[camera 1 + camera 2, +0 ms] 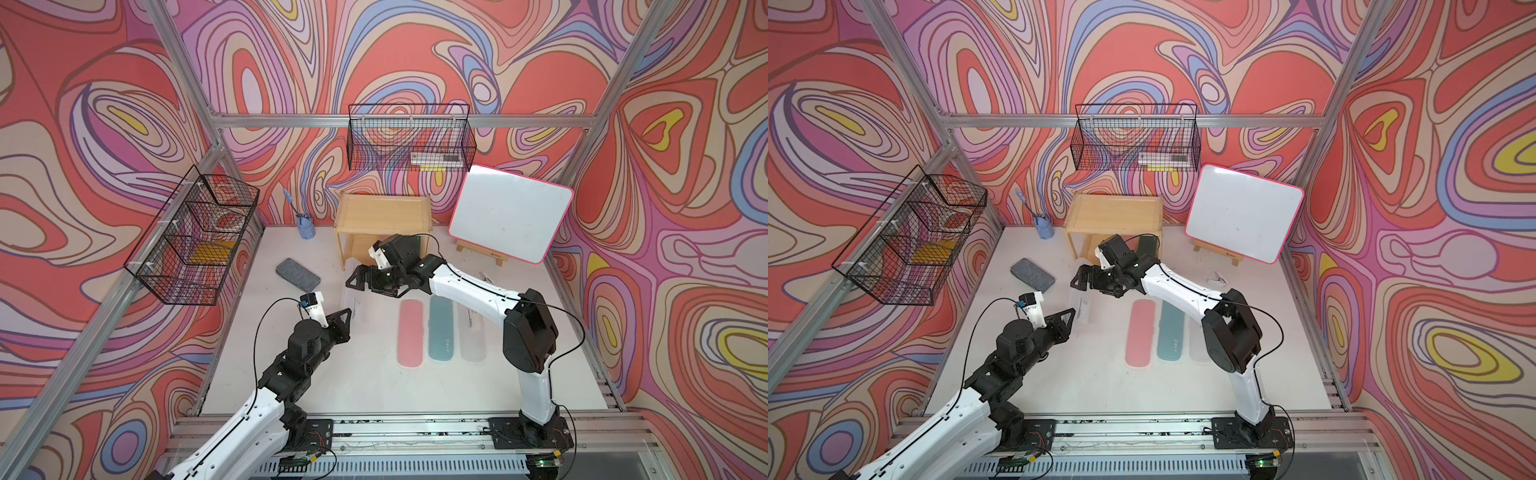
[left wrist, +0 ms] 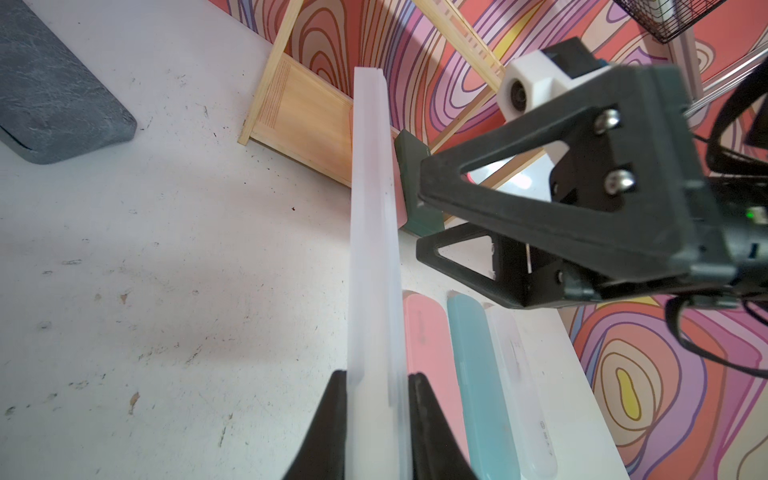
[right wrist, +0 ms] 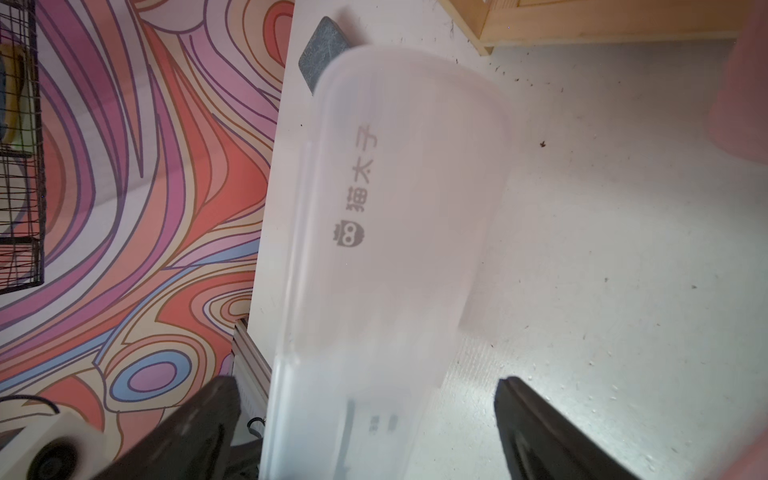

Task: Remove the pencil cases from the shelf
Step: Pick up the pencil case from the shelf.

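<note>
My left gripper (image 2: 376, 378) is shut on one end of a frosted clear pencil case (image 2: 372, 249), held on edge above the table in front of the wooden shelf (image 1: 382, 216). My right gripper (image 3: 368, 386) is open, and the case's far part (image 3: 399, 216) lies just ahead of its spread fingers. A dark green case (image 2: 415, 187) rests on the shelf's lower tier with a pink sliver beside it. The top tier is bare. A pink case (image 1: 410, 332), a teal case (image 1: 440, 328) and another frosted case (image 1: 471, 336) lie side by side on the table.
A grey pouch (image 1: 298, 274) lies left of the shelf, and a blue pen holder (image 1: 306, 228) stands at the back. A whiteboard (image 1: 511, 216) leans on an easel at the back right. Black wire baskets hang on the back wall (image 1: 409, 141) and the left wall (image 1: 195, 245).
</note>
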`<state>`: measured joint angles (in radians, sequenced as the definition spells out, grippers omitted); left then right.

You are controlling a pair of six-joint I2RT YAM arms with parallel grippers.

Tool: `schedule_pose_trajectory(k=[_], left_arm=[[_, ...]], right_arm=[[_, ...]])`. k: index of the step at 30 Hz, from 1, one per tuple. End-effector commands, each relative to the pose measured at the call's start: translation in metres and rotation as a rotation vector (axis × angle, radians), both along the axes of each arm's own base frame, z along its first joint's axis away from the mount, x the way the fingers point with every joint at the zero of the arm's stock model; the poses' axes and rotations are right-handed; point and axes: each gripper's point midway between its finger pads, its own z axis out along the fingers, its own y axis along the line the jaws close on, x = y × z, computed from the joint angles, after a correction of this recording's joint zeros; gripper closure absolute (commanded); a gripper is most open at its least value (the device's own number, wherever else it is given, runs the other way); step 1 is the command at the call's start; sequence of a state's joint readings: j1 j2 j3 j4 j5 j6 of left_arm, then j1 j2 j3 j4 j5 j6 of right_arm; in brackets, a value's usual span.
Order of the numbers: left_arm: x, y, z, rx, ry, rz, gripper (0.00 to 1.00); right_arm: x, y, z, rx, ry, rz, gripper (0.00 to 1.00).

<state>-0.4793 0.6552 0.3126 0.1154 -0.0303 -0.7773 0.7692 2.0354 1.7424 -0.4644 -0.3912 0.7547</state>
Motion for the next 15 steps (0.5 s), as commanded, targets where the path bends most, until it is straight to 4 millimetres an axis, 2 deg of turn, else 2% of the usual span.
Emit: schedule_pose_trajectory(k=[1, 15], left_arm=[[-0.001, 0.001, 0.007, 0.013, -0.033, -0.002, 0.9], [-0.004, 0.003, 0.007, 0.013, -0.037, 0.003, 0.91]], right_arm=[[0.007, 0.013, 0.0, 0.033, 0.005, -0.004, 0.02], [0.009, 0.033, -0.02, 0.109, 0.071, 0.013, 0.02]])
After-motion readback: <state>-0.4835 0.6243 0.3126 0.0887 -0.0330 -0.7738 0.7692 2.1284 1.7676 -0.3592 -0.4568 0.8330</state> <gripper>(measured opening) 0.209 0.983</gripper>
